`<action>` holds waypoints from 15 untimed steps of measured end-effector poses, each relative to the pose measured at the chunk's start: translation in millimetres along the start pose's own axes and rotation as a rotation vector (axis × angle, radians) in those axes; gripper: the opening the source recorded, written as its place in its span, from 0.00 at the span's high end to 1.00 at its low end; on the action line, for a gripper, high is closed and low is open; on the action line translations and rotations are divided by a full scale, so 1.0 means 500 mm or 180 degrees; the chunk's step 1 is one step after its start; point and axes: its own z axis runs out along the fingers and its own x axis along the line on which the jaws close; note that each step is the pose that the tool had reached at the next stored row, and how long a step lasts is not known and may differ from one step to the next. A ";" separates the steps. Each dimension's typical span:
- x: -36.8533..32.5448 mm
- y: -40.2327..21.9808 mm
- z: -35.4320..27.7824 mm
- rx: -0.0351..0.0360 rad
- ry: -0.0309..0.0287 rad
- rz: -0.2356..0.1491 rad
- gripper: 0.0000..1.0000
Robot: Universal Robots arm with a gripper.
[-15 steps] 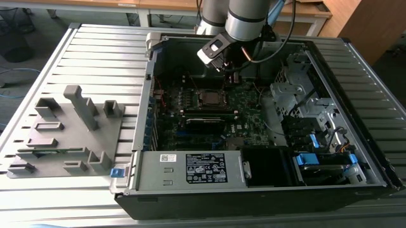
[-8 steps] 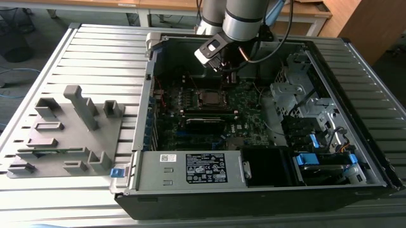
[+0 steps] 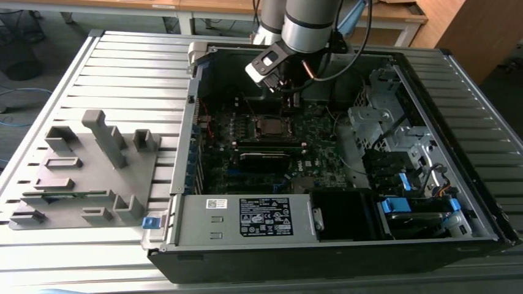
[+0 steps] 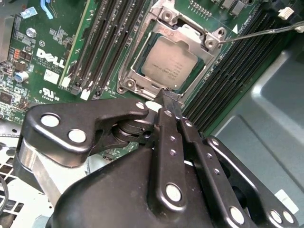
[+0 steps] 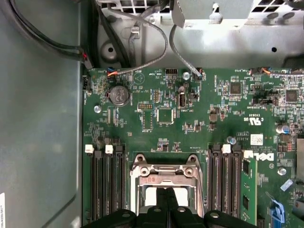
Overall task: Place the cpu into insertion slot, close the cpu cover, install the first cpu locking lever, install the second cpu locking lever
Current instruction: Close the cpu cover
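Gripper (image 4: 168, 97): fingers pressed together, nothing seen between, tips at socket (image 3: 270, 127) edge, likely for lever work. Chip (image 4: 168, 61) seated flat in socket, cover (image 4: 187, 32) down over it. Wire lever (image 4: 259, 33) stands free, unlatched. Exterior view: open computer case (image 3: 457, 153) on slatted metal table (image 3: 122, 67); grey fixture block (image 3: 82, 171) at case's 9 o'clock; wooden desks (image 3: 466, 30) at 1 o'clock.

The exterior view looks down at a slant, from some way off, on the whole open computer case (image 3: 327, 264) lying on the slatted table (image 3: 122, 67). Both wrist views look from near, past the gripper (image 4: 166, 97), down on the motherboard (image 5: 161, 118); they share the insertion slot (image 4: 129, 79).
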 end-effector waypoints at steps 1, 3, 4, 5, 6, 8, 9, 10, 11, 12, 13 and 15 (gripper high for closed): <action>0.000 0.000 0.000 0.0000 0.0000 0.0000 0.90; 0.000 0.000 0.000 0.0000 0.0000 0.0000 0.90; 0.000 0.000 0.000 0.0000 0.0000 0.0000 0.90; 0.000 0.000 0.000 0.0000 0.0000 0.0000 0.90; 0.000 0.000 0.000 0.0000 0.0000 0.0000 0.90; 0.000 0.000 0.000 0.0000 0.0000 -0.0003 0.90; 0.000 0.000 0.000 0.0000 0.0000 -0.0010 0.90; 0.000 0.000 0.000 0.0001 -0.0001 -0.0020 0.90; 0.000 0.000 0.000 0.0001 -0.0001 -0.0037 0.90; 0.000 0.000 0.000 0.0001 -0.0001 -0.0056 0.90; 0.000 0.000 0.000 0.0002 -0.0001 -0.0083 0.90; 0.000 0.000 0.000 0.0004 -0.0002 -0.0161 0.90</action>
